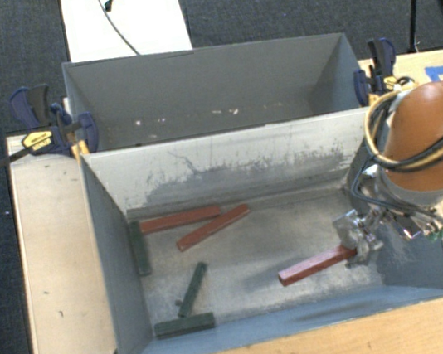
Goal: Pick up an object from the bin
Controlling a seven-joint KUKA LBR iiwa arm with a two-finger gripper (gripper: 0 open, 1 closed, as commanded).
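My gripper is low in the bin's front right corner. A flat red bar lies across the floor just left of it, slightly tilted. The bar's right end sits between my fingertips, which look shut on it. The rest of the bar points left towards the middle of the bin.
Two more red bars lie at the back left. Three dark green bars sit on the left: one upright along the left wall, one slanted, one along the front wall. The arm's orange cover hangs over the right wall.
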